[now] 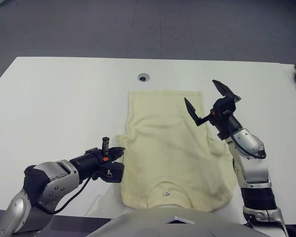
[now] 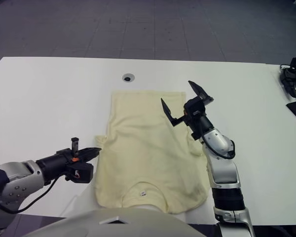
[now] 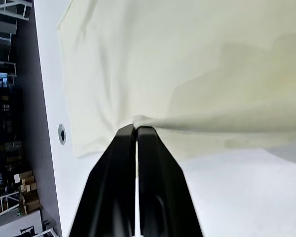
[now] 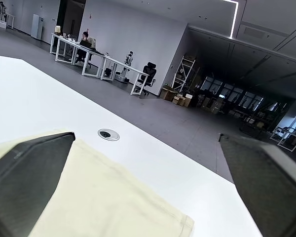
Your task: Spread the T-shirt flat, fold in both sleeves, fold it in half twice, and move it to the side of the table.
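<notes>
Now: shirt (image 1: 167, 148) lies flat mid-table (image 1: 64, 98), collar near, hem far. L gripper (image 1: 119, 150) has jaws closed, pinching L sleeve (image 1: 121, 139) edge, prob. to fold it inward. R gripper (image 1: 200, 91) hangs above shirt's right side, jaws wide open, holding nothing, likely clear for L fold.

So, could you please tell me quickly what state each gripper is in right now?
Left gripper: jaws closed on the T-shirt at its left edge.
Right gripper: jaws open, holding nothing, above the T-shirt.
</notes>
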Controlling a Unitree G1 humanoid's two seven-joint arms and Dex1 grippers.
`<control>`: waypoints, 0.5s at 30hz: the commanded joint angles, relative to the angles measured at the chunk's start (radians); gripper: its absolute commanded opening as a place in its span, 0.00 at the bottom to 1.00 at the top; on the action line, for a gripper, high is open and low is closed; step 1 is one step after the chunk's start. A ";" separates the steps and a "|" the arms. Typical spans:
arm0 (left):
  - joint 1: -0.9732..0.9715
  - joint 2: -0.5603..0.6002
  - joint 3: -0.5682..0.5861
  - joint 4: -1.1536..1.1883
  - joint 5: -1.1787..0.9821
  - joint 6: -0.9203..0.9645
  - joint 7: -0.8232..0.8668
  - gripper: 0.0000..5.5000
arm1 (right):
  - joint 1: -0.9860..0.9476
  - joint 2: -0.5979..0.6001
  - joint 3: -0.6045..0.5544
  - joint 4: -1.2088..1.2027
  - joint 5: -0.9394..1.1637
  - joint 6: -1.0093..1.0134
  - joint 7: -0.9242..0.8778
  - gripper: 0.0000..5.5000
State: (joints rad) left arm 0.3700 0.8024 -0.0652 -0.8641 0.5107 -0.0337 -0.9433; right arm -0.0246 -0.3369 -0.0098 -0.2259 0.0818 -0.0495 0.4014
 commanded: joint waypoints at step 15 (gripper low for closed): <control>-0.154 -0.131 -0.306 0.109 0.103 0.015 0.017 0.00 | -0.022 -0.007 0.013 0.023 -0.016 -0.016 0.004 0.98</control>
State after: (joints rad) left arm 0.2309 0.6803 -0.3535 -0.7740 0.5984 -0.0227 -0.9296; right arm -0.0356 -0.3388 0.0025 -0.2098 0.0685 -0.0584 0.4022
